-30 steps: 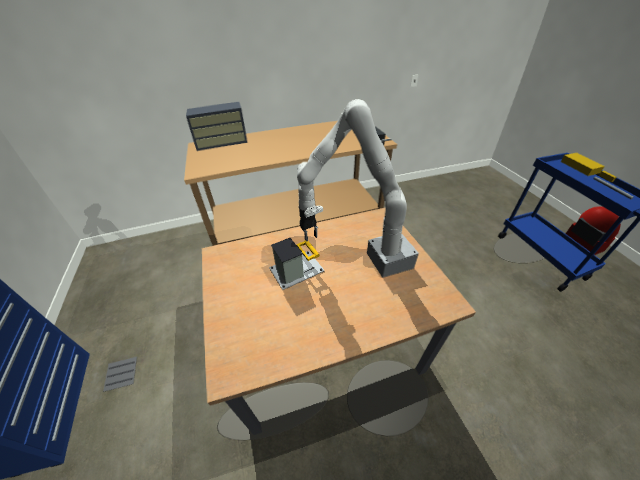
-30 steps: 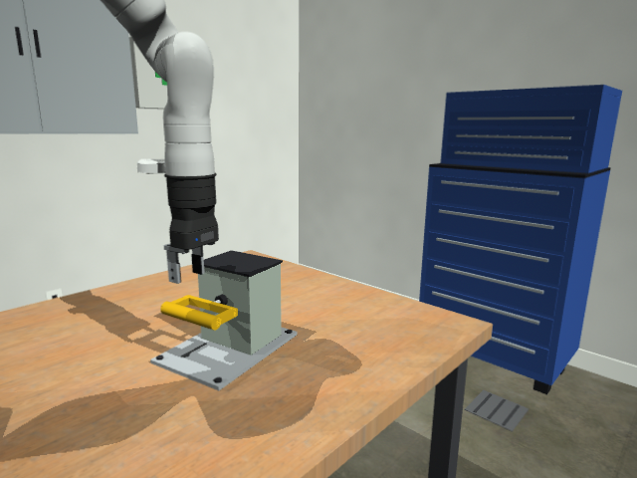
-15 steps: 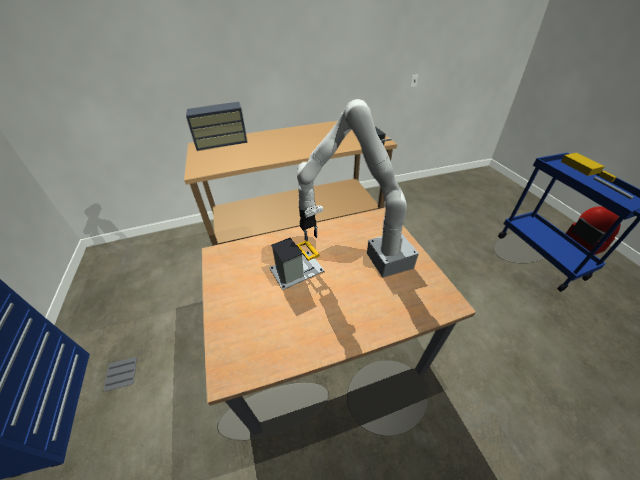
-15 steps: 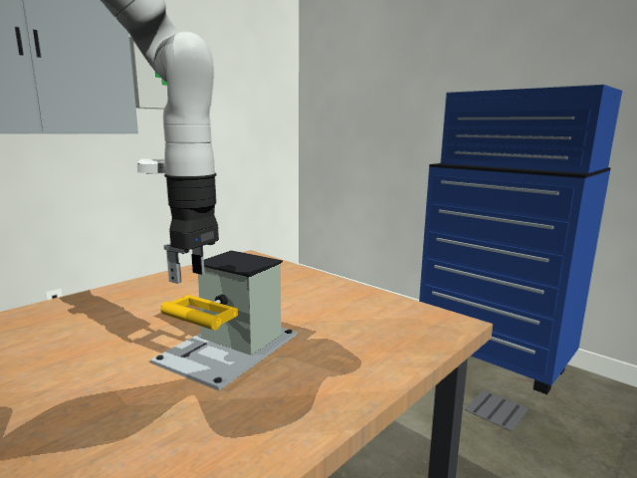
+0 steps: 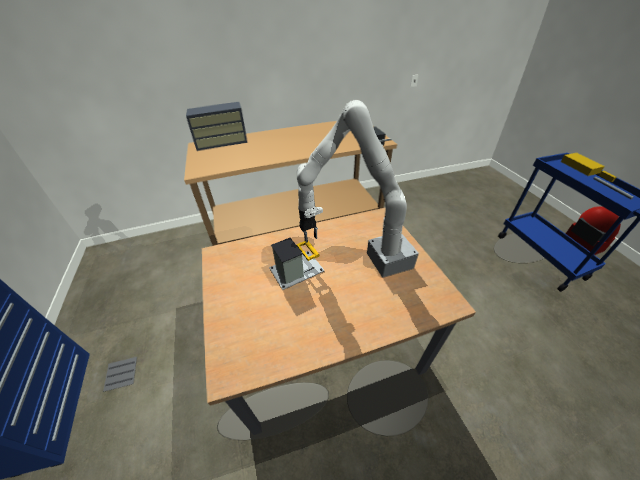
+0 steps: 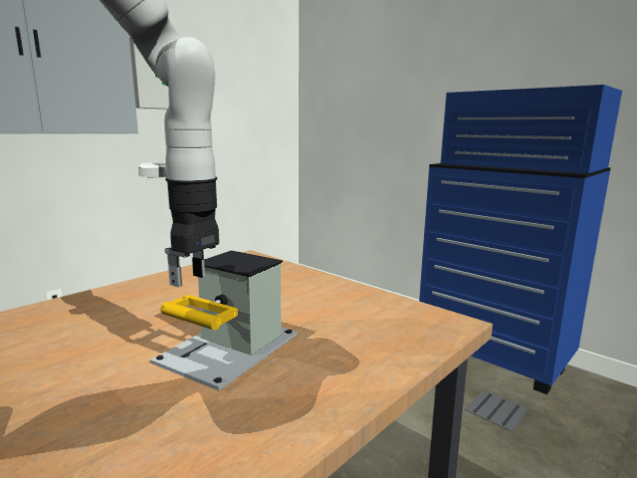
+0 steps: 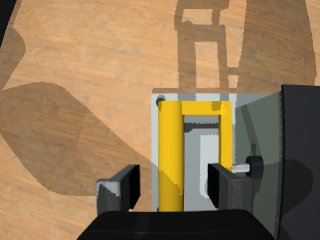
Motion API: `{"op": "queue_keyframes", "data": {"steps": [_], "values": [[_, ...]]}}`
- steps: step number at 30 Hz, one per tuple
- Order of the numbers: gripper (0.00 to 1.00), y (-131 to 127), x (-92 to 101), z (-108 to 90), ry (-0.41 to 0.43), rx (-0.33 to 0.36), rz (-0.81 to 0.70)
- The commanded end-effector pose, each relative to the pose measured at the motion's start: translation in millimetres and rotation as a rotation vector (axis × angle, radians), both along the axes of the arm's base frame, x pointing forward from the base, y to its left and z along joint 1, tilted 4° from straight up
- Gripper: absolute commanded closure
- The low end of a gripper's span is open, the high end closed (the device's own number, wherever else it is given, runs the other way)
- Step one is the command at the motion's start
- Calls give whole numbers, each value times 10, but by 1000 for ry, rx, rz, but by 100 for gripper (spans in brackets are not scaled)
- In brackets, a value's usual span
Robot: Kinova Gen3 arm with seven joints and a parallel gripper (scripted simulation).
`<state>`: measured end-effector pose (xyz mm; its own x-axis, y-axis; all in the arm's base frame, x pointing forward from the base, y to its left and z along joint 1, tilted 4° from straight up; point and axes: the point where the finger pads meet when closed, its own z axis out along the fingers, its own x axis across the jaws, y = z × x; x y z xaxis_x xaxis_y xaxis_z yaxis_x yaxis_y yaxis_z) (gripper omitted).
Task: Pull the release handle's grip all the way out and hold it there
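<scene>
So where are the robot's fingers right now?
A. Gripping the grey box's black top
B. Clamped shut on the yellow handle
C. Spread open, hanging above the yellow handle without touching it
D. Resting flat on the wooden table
C: the gripper is open with air between it and the yellow handle below; in the wrist view its fingers straddle the bar.

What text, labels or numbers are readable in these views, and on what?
None readable in any view.
Housing and yellow grip: no markings.
Base plate: plain dark lines, no lettering.
Blue tool chest: bare drawer pulls only.
Gripper body: a small blue dot, not text.
</scene>
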<state>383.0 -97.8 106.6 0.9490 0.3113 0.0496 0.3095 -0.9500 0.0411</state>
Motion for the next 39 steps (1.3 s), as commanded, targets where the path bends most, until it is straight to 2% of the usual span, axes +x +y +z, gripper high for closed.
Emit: {"op": "queue_keyframes", "data": {"steps": [1,22,39], "values": [[7,-11,-13,-58,4,-3,-7],[7,-21,7,-317,4,-4,-7],[7,-25,15,-424,4,-4,-7]]}}
